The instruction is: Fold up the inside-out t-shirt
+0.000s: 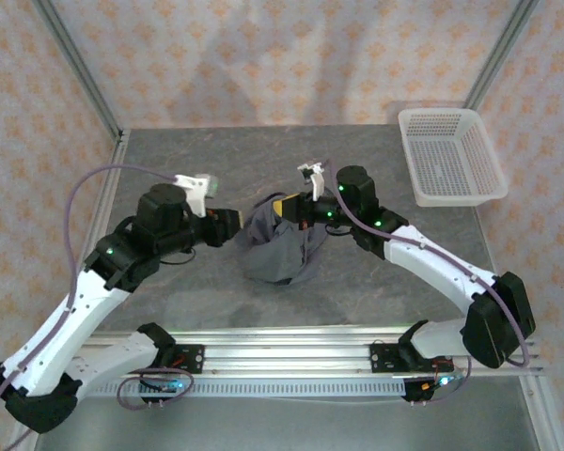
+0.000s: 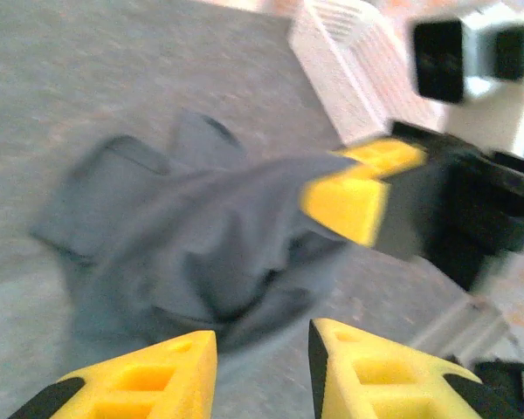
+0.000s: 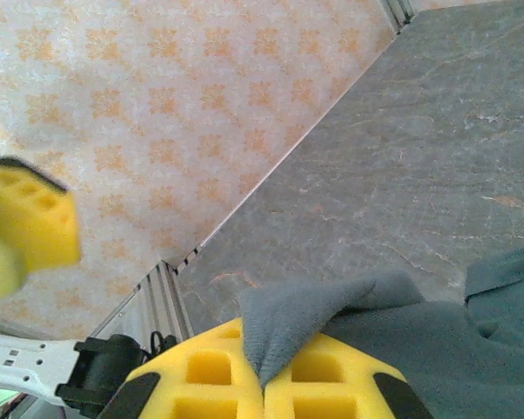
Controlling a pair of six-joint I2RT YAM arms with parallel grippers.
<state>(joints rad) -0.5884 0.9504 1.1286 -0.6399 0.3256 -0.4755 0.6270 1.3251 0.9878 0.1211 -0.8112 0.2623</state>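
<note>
The inside-out t-shirt (image 1: 277, 249) is a crumpled dark grey heap at the middle of the table, its top pulled up off the surface. My right gripper (image 1: 287, 207) is shut on a fold of its cloth, and the pinched fold stands up between the yellow fingertips (image 3: 264, 375). My left gripper (image 1: 230, 225) hovers just left of the heap. Its jaws (image 2: 262, 349) are open with only table and cloth edge showing in the gap. From the left wrist, the t-shirt (image 2: 183, 253) hangs from the right gripper's yellow fingers (image 2: 358, 196).
A white mesh basket (image 1: 451, 155) stands at the back right of the grey table (image 1: 216, 160), also seen as the basket (image 2: 341, 61) behind the shirt. Patterned walls and metal posts close in the back and sides. A rail runs along the near edge (image 1: 282, 352).
</note>
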